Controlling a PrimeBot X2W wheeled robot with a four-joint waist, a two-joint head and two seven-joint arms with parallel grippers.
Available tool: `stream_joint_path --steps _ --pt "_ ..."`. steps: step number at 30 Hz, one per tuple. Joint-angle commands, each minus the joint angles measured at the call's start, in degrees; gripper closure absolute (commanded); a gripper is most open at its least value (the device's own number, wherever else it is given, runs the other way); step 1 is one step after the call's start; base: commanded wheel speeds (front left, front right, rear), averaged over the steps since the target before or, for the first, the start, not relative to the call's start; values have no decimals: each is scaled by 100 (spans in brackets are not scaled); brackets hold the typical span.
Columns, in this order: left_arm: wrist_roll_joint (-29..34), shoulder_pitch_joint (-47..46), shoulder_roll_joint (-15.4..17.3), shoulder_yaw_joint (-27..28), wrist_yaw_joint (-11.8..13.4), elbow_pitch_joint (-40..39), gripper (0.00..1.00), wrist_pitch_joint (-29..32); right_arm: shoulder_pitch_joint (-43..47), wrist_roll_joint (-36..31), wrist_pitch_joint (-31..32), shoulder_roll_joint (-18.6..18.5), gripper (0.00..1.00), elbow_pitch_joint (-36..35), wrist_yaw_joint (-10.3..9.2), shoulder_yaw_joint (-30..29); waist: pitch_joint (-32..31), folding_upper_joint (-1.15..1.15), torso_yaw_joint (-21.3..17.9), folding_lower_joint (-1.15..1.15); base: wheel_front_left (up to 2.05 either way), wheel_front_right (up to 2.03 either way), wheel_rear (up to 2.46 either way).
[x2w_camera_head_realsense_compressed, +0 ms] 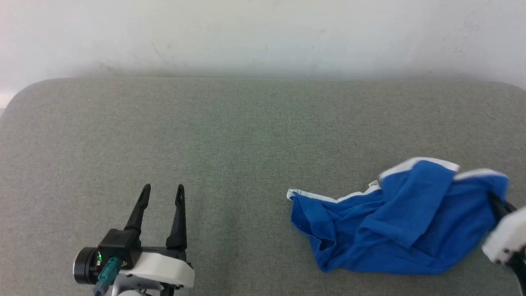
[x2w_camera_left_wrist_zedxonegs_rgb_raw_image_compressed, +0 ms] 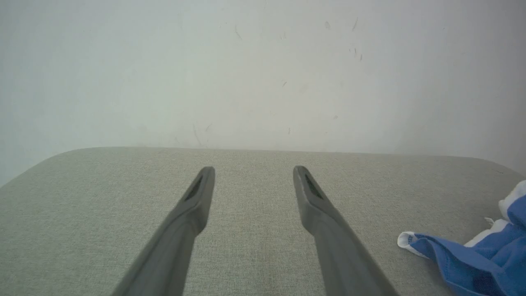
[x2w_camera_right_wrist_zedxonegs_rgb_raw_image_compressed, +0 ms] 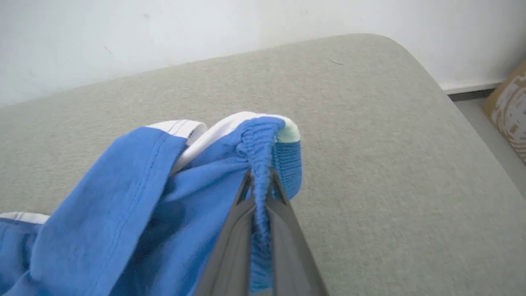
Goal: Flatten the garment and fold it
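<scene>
The royal-blue shorts (x2w_camera_head_realsense_compressed: 394,222) with white trim lie crumpled at the right of the grey cushioned surface (x2w_camera_head_realsense_compressed: 230,135). My right gripper (x2w_camera_right_wrist_zedxonegs_rgb_raw_image_compressed: 259,177) is shut on the gathered elastic waistband (x2w_camera_right_wrist_zedxonegs_rgb_raw_image_compressed: 263,144) and holds that end slightly raised; in the head view its white wrist and dark fingers (x2w_camera_head_realsense_compressed: 498,207) meet the shorts' right end. My left gripper (x2w_camera_head_realsense_compressed: 162,188) rests open at the lower left, far from the shorts, with nothing between its fingers. In the left wrist view the left gripper (x2w_camera_left_wrist_zedxonegs_rgb_raw_image_compressed: 254,168) points at the wall, and the shorts' hem corner (x2w_camera_left_wrist_zedxonegs_rgb_raw_image_compressed: 452,246) shows at the lower right.
A white wall (x2w_camera_head_realsense_compressed: 263,37) stands behind the surface. The surface has rounded far corners. In the right wrist view, a cardboard box (x2w_camera_right_wrist_zedxonegs_rgb_raw_image_compressed: 507,105) sits on the floor beyond the right edge.
</scene>
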Motion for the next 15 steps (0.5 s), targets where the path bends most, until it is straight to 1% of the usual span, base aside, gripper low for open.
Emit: stream_joint_path --steps 1,2,3,4,5,6,7,11,15 --pt "26 -5 -10 4 19 -5 0 -27 132 15 -49 57 100 85 -4 -125 -1 -1 6 0 0 0 0" --pt "28 -8 -13 1 12 -4 0 -27 232 8 -113 107 100 194 -4 -320 -3 -1 13 0 0 0 0" --pt "31 -8 -15 2 7 -1 0 -27 317 35 -186 187 96 324 -4 -500 -5 -1 17 0 0 0 0" --pt "32 -4 -18 4 6 0 0 -27 422 15 -239 240 79 480 -4 -621 -4 -1 20 0 0 0 0" --pt "34 0 -21 7 6 7 0 -27 513 -15 -304 281 56 639 -4 -695 -6 -1 22 0 0 0 0" --pt "36 5 -23 11 6 13 0 -27 572 -19 -401 338 6 773 -4 -755 -7 -1 23 0 0 0 0" --pt "37 12 -23 15 6 17 0 -27 613 -22 -504 384 0 854 -4 -785 -5 -1 20 0 0 0 0" --pt "48 38 -20 38 16 21 0 -27 653 12 -1194 565 0 852 -4 -821 -23 -1 -26 0 0 0 0" --pt "49 72 -14 53 20 39 0 -27 648 -149 -2040 697 0 471 -4 -812 -88 -1 -82 0 0 0 0"
